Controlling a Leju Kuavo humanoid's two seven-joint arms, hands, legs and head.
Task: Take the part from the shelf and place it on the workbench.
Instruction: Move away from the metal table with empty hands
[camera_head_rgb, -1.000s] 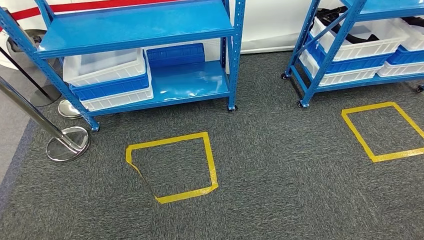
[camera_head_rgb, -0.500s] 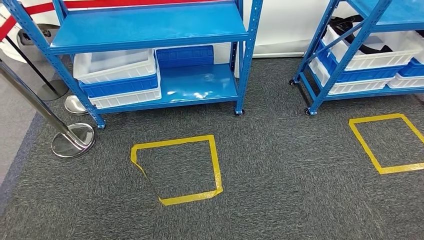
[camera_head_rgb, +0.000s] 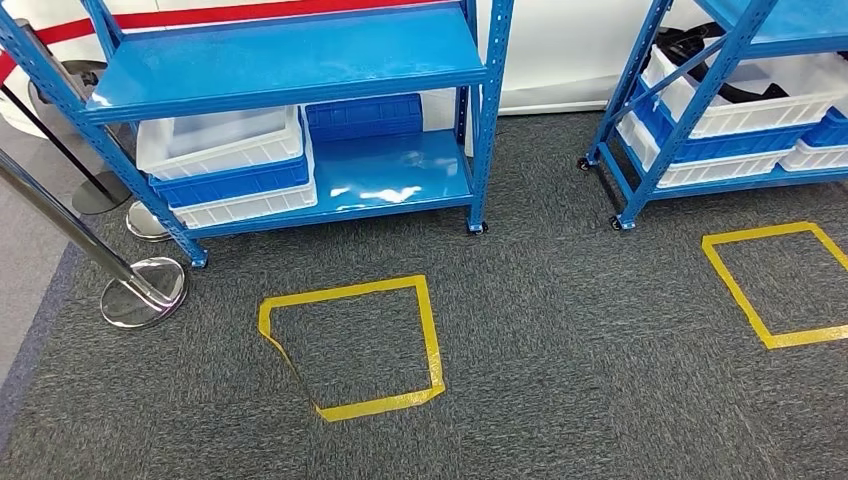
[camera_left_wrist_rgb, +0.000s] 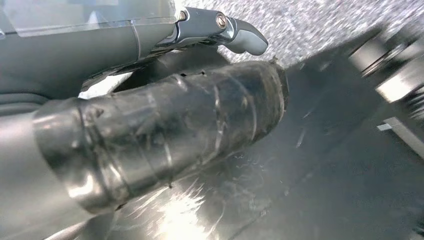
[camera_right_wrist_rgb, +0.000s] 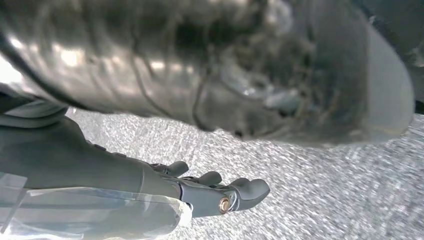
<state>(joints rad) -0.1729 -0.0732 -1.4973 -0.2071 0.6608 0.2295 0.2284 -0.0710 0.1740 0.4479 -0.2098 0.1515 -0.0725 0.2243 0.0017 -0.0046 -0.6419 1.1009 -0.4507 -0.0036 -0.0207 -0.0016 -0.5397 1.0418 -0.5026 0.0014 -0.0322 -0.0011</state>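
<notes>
Head view: blue shelf (camera_head_rgb: 290, 60) far left holding white and blue bins (camera_head_rgb: 225, 165); part's whereabouts cannot be told. Yellow tape square (camera_head_rgb: 350, 345) on carpet.
Left wrist view: left hand (camera_left_wrist_rgb: 150, 135), finger state cannot be told.
Right wrist view: right hand (camera_right_wrist_rgb: 200, 192), fingers (camera_right_wrist_rgb: 250, 190) apart, empty.

Grey carpet (camera_head_rgb: 560, 330), yellow tape squares (camera_head_rgb: 352, 347), white wall (camera_head_rgb: 560, 45).

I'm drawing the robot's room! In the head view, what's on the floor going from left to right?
Silver post base → yellow tape square → wheel of the left blue shelf → wheel of the right blue shelf → second yellow tape square.
</notes>
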